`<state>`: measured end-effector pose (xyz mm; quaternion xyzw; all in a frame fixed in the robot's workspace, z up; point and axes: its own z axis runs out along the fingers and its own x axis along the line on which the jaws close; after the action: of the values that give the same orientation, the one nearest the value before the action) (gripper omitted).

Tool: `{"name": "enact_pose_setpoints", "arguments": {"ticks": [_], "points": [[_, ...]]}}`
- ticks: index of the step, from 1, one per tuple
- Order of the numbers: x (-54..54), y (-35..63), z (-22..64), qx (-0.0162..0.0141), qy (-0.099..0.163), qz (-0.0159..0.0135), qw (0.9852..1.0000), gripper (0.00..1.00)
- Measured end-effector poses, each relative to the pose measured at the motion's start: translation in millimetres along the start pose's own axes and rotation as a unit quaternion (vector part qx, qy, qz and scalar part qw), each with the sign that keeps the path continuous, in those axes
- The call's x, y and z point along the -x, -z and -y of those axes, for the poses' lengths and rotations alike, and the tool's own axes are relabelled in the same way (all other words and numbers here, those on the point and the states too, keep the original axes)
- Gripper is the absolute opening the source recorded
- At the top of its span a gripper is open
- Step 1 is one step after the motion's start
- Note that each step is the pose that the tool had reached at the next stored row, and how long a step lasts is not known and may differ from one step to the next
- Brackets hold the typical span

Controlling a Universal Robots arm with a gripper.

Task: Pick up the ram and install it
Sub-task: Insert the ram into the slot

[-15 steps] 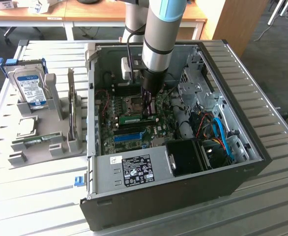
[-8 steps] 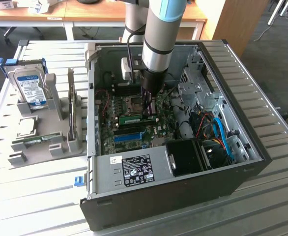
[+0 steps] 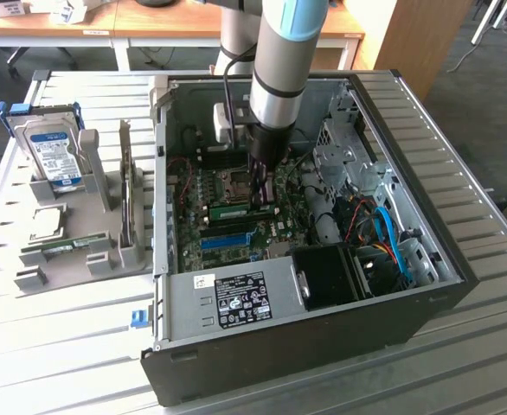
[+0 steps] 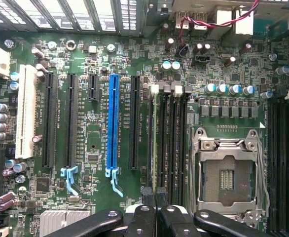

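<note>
The ram (image 3: pixel 232 210) is a narrow green stick standing on edge in a memory slot on the motherboard, inside the open computer case (image 3: pixel 236 298). In the wrist view the ram (image 4: pixel 152 138) shows edge-on in the slot nearest the black expansion slots. My gripper (image 3: pixel 260 197) reaches straight down into the case and sits at one end of the stick. The black fingertips (image 4: pixel 147 193) are pressed together, so my gripper (image 4: pixel 154 193) is shut with nothing visibly between them. Whether the tips touch the ram cannot be told.
An empty CPU socket (image 4: pixel 228 173) and a blue slot (image 4: pixel 113 123) flank the memory slots. Cables and a drive cage (image 3: pixel 349 156) fill the case's side at the exterior view's right. Outside, a grey holder (image 3: pixel 106 251) carries a hard drive (image 3: pixel 53 156), an upright card (image 3: pixel 128 186) and another green stick (image 3: pixel 63 249).
</note>
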<state>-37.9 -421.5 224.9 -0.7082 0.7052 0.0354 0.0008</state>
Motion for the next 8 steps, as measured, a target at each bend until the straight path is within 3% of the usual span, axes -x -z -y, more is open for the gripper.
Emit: {"name": "enact_pose_setpoints", "arguments": {"ticks": [8], "points": [[-0.1, -2.2, 0.1, -0.0001, 0.000, 0.0001, 1.0000, 0.12]]}}
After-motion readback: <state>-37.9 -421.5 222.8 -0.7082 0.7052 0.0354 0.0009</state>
